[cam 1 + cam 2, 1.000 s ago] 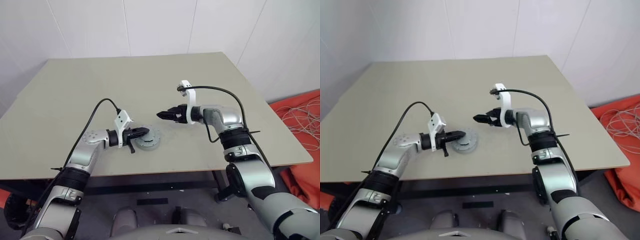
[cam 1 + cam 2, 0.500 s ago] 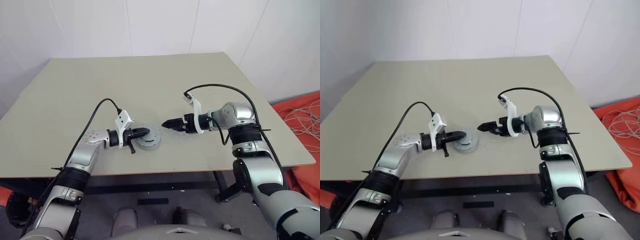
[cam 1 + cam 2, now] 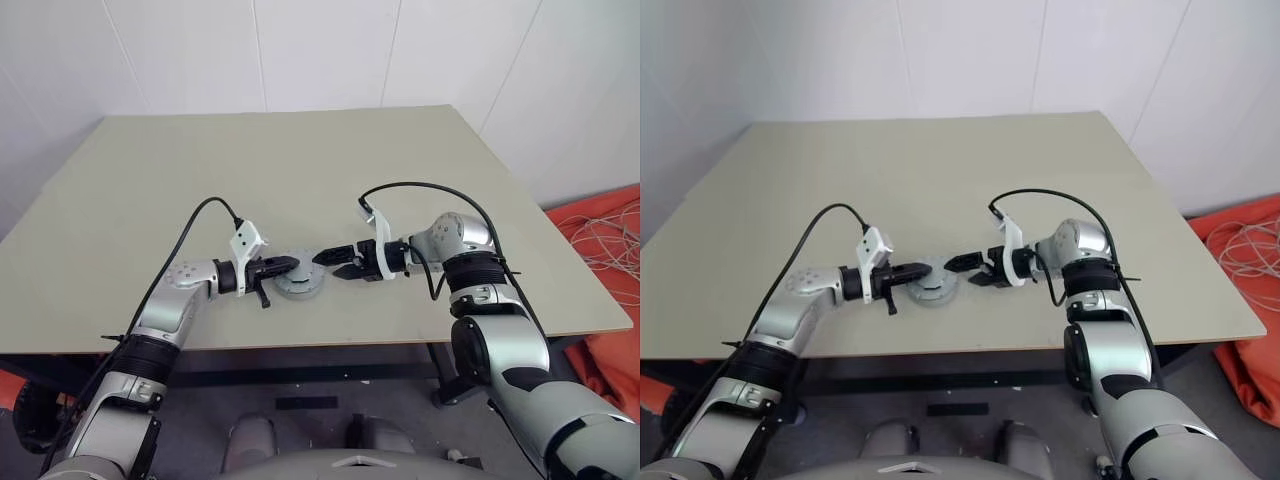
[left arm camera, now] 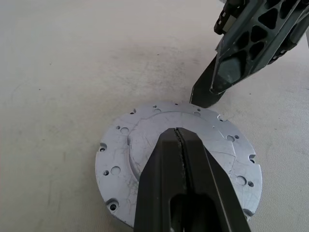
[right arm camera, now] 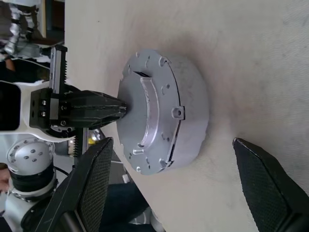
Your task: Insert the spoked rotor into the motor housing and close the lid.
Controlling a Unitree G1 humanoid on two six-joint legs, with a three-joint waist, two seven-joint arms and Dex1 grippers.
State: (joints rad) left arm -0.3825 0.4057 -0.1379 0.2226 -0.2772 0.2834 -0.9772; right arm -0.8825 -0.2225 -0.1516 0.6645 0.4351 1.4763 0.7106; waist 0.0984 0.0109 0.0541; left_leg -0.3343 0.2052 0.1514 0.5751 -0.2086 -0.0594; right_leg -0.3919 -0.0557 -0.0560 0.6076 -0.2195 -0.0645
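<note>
The silver-grey lid (image 4: 123, 145) lies flat on top of the round motor housing (image 5: 194, 113), which rests on the table near its front edge (image 3: 298, 287). The spoked rotor is hidden. My left gripper (image 3: 292, 264) is shut, and its closed fingertips rest on the middle of the lid (image 5: 145, 108). Just right of the housing, my right gripper (image 3: 331, 264) is open and points left at it. Its fingers (image 5: 94, 186) stand wide apart to the right of the housing without touching it, and one fingertip (image 4: 207, 94) is close to the lid's rim.
The beige table (image 3: 300, 160) stretches far behind the housing. Its front edge (image 3: 330, 343) runs close below both grippers. An orange cloth with pale cables (image 3: 605, 250) lies on the floor beyond the table's right side.
My right gripper has swung down and to the left, rolling at the wrist, until it reached the housing's right side. The left gripper and the lid have stayed put.
</note>
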